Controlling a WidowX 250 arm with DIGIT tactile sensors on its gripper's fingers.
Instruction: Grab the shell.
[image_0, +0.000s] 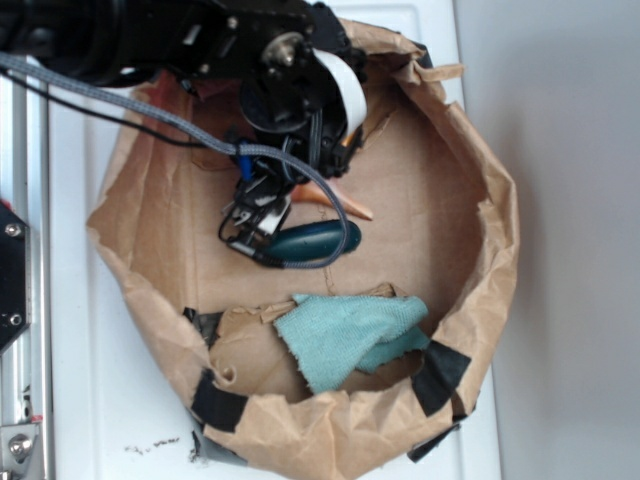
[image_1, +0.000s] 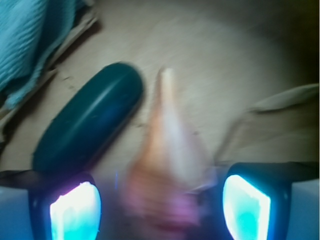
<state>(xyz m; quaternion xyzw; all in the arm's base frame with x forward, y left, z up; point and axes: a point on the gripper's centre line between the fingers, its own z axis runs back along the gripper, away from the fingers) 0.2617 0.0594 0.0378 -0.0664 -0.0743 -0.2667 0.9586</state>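
- You see the shell (image_1: 167, 155) in the wrist view between the two fingers of the gripper (image_1: 160, 205), with its thin pointed tail directed away from the camera; its wide end is blurred and very near the lens.
- In the exterior view only the orange tail of the shell (image_0: 340, 200) comes out from under the arm, on the brown paper floor.
- The jaws stand apart, one on each side of the shell. You cannot tell if the pads (image_1: 75, 212) touch it, because the picture is blurred there.
- Just beside the shell, on its left in the wrist view, lies the dark green oval stone (image_1: 90, 122). Whether the two touch is not clear.
- In the exterior view the stone (image_0: 315, 240) is partly behind a grey braided cable (image_0: 150, 112) of the arm.
- The teal cloth (image_0: 350, 335) lies crumpled, well apart from the shell, near the front wall.
- All this is inside a low paper bag (image_0: 490, 250) with rolled walls, patched with black tape (image_0: 438, 375).
- The bag stands on a white table (image_0: 80, 400).
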